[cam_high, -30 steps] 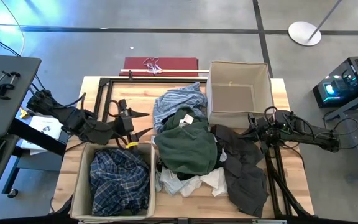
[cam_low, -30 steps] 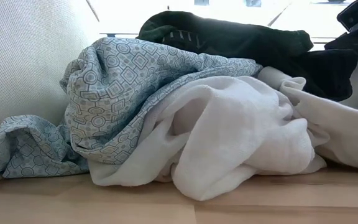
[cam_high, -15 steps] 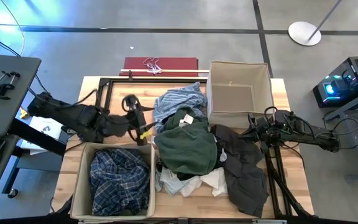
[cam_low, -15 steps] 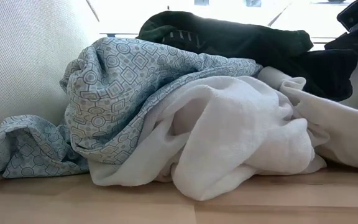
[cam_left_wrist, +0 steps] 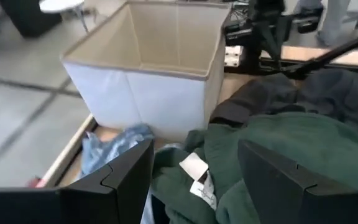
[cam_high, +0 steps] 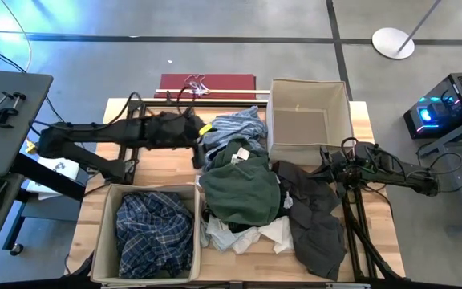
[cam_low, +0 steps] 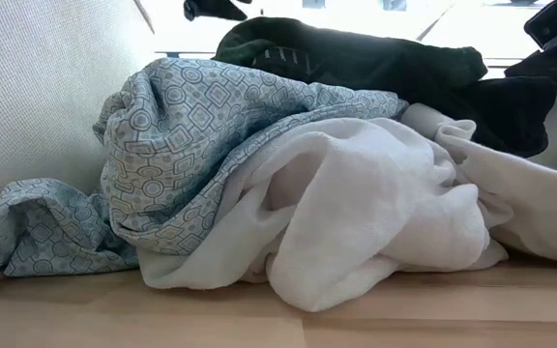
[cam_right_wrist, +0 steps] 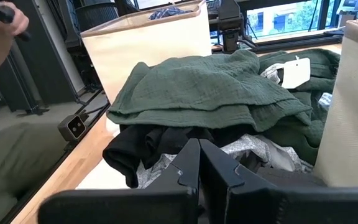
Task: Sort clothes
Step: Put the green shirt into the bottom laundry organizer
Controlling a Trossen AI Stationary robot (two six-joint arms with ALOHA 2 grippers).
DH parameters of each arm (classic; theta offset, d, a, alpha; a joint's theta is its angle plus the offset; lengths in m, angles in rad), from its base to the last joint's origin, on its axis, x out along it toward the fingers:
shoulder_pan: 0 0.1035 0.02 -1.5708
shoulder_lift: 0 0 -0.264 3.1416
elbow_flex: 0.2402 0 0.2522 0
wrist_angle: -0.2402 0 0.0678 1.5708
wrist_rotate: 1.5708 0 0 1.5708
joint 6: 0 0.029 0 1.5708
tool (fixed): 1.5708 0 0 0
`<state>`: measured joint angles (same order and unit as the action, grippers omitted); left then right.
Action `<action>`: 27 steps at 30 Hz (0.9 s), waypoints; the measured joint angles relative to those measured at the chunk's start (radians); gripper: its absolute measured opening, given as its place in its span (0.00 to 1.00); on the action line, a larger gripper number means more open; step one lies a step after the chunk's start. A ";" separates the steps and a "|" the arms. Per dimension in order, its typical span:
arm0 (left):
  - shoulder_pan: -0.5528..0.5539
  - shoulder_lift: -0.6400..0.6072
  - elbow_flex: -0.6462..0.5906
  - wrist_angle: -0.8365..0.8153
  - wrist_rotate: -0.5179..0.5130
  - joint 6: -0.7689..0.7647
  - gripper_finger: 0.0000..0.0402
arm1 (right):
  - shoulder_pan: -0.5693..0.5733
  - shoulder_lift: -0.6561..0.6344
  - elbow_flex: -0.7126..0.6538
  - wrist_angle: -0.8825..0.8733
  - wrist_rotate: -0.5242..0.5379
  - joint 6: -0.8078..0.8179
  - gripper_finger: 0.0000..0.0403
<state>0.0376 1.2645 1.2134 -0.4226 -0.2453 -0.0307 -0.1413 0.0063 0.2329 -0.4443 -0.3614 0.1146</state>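
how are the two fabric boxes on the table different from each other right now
The near-left box holds the plaid shirt; the far-right box is empty. The near-left box sits at the table's front edge beside the clothes pile, the far-right box at the back edge, next to the dark green top. Both are beige, square and open-topped.

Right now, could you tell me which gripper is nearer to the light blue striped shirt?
Left. The left gripper hovers open at the striped shirt's edge, beside the green top. The right gripper sits shut across the pile, over the charcoal piece.
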 joint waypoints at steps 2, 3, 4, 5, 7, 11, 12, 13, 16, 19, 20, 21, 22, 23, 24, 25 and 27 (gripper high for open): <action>0.033 0.030 -0.001 0.002 0.012 -0.040 0.57 | 0.000 0.000 0.000 0.000 0.000 0.000 0.00; 0.046 0.047 -0.001 0.010 0.014 -0.056 0.57 | 0.000 0.000 0.000 0.000 0.000 0.000 0.00; 0.059 0.066 -0.001 0.018 0.017 -0.069 0.57 | 0.000 0.000 0.000 0.000 0.000 0.000 0.00; 0.071 0.083 -0.001 0.023 0.020 -0.075 0.57 | 0.000 0.000 0.000 0.000 0.000 0.000 0.00; 0.089 0.122 -0.001 0.038 0.027 -0.095 0.57 | 0.000 0.000 0.000 0.000 0.000 0.000 0.00; 0.111 0.209 -0.001 0.050 0.042 -0.187 0.57 | 0.000 0.000 0.000 0.000 0.000 0.000 0.00; 0.113 0.229 -0.001 0.053 0.056 -0.201 0.57 | 0.000 0.000 0.000 0.000 0.000 0.000 0.00; 0.113 0.245 -0.001 0.053 0.077 -0.202 0.57 | 0.000 0.000 0.000 0.000 0.000 0.000 0.00; 0.101 0.288 0.006 0.052 0.213 -0.162 0.57 | 0.000 0.000 0.000 0.000 0.000 0.000 0.00; 0.051 0.308 0.017 0.056 0.331 -0.055 0.57 | 0.000 0.000 0.000 0.000 0.000 0.000 0.00; 0.027 0.313 0.018 0.071 0.337 0.001 0.57 | 0.000 0.000 0.000 0.000 0.000 0.000 0.00; 0.003 0.317 0.020 0.084 0.338 0.057 0.57 | 0.000 0.000 0.000 0.000 0.000 0.000 0.00; -0.017 0.326 0.020 0.091 0.339 0.102 0.57 | 0.000 0.000 0.000 0.000 0.000 0.000 0.00; -0.036 0.340 0.020 0.100 0.341 0.126 0.57 | 0.000 0.000 0.000 0.000 0.000 0.000 0.00; -0.050 0.359 0.020 0.114 0.341 0.135 0.57 | 0.000 0.000 0.000 0.000 0.000 0.000 0.00; -0.061 0.378 0.020 0.133 0.341 0.134 0.57 | 0.000 0.000 0.000 0.000 0.000 0.000 0.00; -0.072 0.415 0.019 0.180 0.342 0.114 0.57 | 0.000 0.000 0.000 0.000 0.000 0.000 0.00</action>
<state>-0.0346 1.6791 1.2327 -0.2430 0.0968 0.0834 -0.1411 0.0063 0.2327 -0.4444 -0.3614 0.1146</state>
